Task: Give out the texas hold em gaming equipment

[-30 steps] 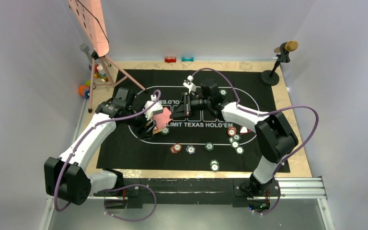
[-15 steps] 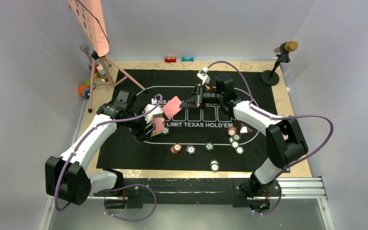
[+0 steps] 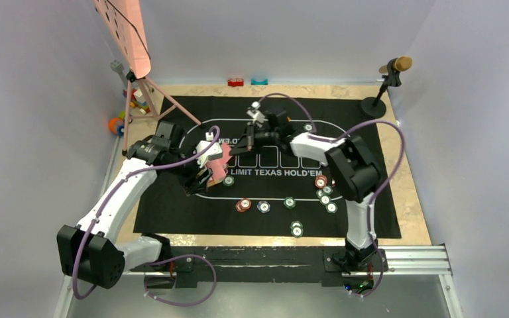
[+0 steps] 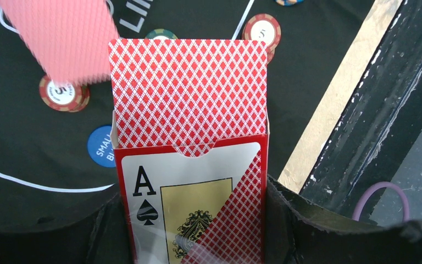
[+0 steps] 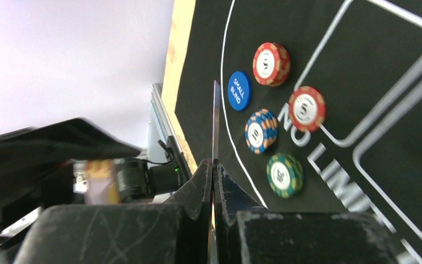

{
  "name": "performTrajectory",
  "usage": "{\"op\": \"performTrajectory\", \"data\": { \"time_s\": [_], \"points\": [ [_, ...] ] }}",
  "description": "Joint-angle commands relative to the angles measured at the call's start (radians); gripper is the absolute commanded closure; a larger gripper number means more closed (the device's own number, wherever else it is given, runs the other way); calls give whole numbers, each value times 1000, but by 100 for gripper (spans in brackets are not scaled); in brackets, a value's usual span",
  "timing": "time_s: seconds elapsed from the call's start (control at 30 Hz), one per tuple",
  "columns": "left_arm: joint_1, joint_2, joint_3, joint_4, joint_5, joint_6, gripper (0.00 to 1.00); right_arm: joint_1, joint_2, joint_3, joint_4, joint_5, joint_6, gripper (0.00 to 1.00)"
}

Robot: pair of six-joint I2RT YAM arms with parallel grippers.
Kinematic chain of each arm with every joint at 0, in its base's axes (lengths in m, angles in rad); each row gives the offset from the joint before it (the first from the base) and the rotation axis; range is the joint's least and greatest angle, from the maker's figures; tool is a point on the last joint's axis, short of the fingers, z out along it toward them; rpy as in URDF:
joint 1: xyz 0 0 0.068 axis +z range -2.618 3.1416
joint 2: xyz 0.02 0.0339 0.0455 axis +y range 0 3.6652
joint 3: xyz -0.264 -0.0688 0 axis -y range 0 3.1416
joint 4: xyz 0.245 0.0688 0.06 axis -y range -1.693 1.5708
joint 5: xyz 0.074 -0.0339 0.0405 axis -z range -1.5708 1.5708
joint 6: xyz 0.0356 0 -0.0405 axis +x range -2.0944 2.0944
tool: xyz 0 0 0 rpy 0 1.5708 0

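My left gripper (image 3: 207,169) is shut on an open red card box (image 4: 191,203) with an ace of spades on its front. The red-backed deck (image 4: 189,92) sticks out of the box top. My right gripper (image 5: 213,165) is shut on a single playing card (image 5: 216,118), seen edge-on there and as a blurred pink back (image 4: 60,38) in the left wrist view. That gripper (image 3: 237,148) hovers just right of the box. Chips (image 3: 263,206) lie across the mat, and more chips (image 5: 271,64) sit near the blue small blind disc (image 5: 238,90).
The black Texas Hold'em mat (image 3: 371,165) covers most of the table. A pink stand on a tripod (image 3: 139,86) rises at the back left, with toy blocks (image 3: 124,114) beside it. A microphone stand (image 3: 386,86) is at the back right. Two small blocks (image 3: 246,82) lie at the far edge.
My right gripper shut on a card at the deck, drew it off to the right, then swung back left beside the box. The left arm barely moved.
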Motion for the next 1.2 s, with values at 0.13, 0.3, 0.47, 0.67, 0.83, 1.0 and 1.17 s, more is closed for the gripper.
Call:
{"op": "performTrajectory", "data": {
  "time_s": [0.13, 0.3, 0.47, 0.67, 0.83, 1.0, 1.17],
  "points": [
    [6, -33, 81, -41, 57, -28, 63, 148, 192, 248, -6, 51, 5, 100],
    [6, -40, 55, -37, 35, -26, 65, 182, 251, 276, -16, 89, 9, 100],
    [6, -43, 41, -16, 31, -36, 70, 201, 274, 267, -6, 131, 7, 100],
    [6, -45, 36, -11, 28, -37, 73, 202, 238, 245, -42, 158, -43, 71],
    [6, -57, 14, 9, 20, -46, 80, 201, 132, 205, -105, 187, -118, 31],
    [6, -67, 5, 20, 18, -49, 89, 186, -5, 99, -132, 238, -172, 13],
    [6, -58, 3, 24, 19, -45, 93, 132, -165, -56, -97, 229, -191, 10]
  ]
}}
